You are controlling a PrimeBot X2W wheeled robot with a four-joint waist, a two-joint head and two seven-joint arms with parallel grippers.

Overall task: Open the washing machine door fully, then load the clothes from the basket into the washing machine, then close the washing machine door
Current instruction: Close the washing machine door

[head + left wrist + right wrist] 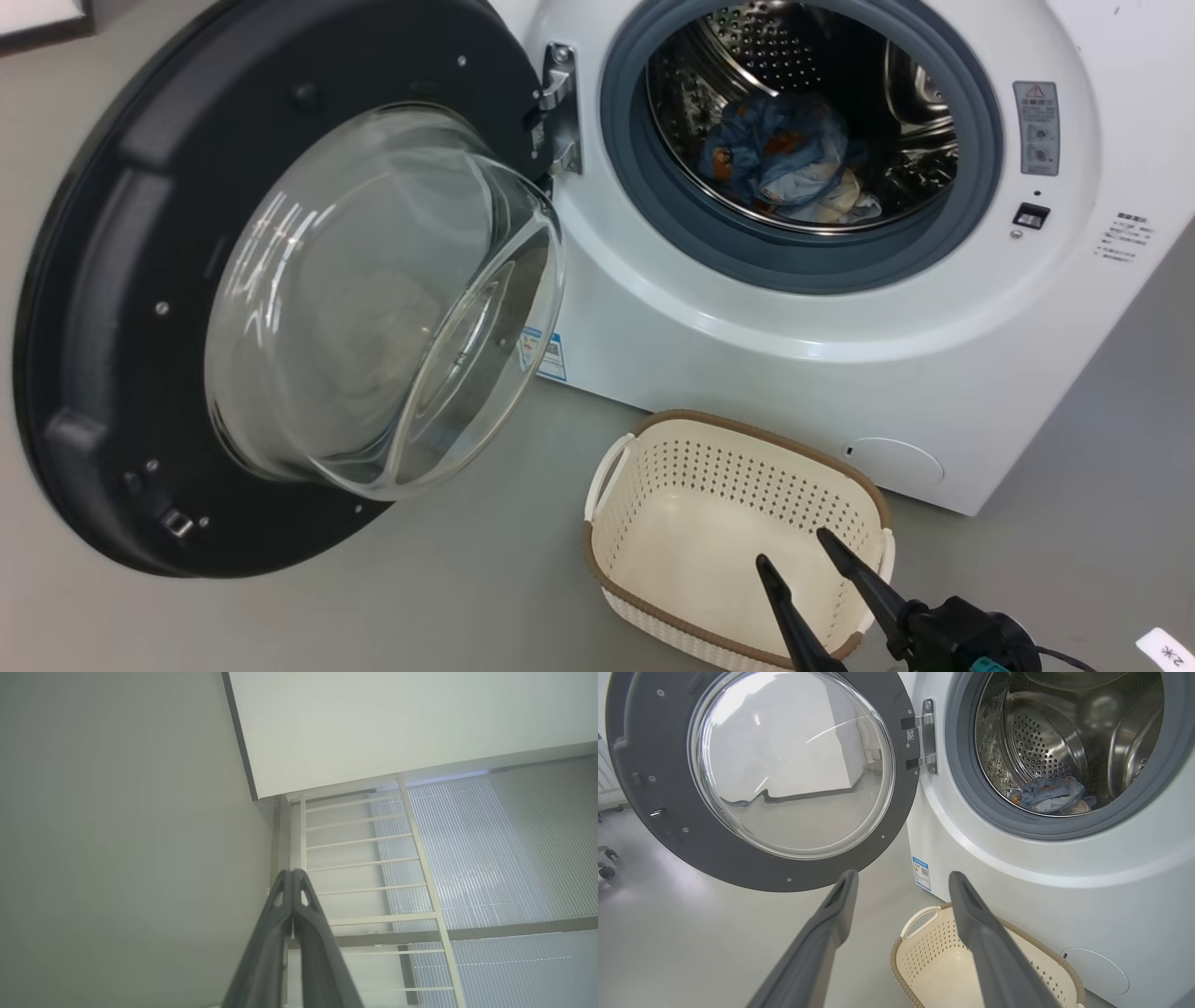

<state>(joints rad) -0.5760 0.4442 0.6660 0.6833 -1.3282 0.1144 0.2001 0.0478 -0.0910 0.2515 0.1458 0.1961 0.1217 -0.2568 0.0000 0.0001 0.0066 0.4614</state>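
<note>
Clothes (pixel 784 159) inside the washing machine (pixel 747 373) | door (pixel 112 280) wide open | right claw (pixel 792 546) splayed, empty; left claw (pixel 293 872) pinched closed | risk: a weak push could leave door unlatched

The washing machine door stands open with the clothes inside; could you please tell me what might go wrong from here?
1. The right gripper hangs open over the basket; swinging toward the washing machine door could knock it.
2. The clothes lie low near the gasket; an edge might get pinched at closing.
3. A push on the bulging glass may slip.
</note>
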